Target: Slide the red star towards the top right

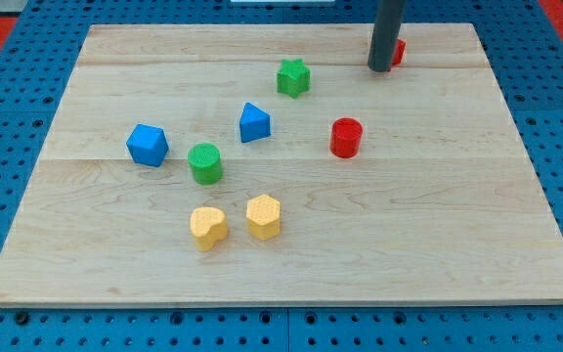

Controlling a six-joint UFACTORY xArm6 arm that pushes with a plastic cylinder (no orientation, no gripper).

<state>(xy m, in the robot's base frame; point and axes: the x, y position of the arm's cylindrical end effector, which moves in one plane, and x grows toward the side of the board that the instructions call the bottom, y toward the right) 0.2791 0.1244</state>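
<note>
Pale wooden board (438, 225) on blue pegboard (8, 127) carries ridged plastic blocks; my tip (379, 69), a plain rod holding nothing, touches a mostly hidden red block (399, 52).

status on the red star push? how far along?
Mostly done, it seems: the red star already sits near the board's top edge, right of centre, far from the red cylinder and green star. In hand: my tip is right against the star's left side, the rod hiding most of it. Left: the top right corner is a bit further right, so perhaps one more short push.
</note>
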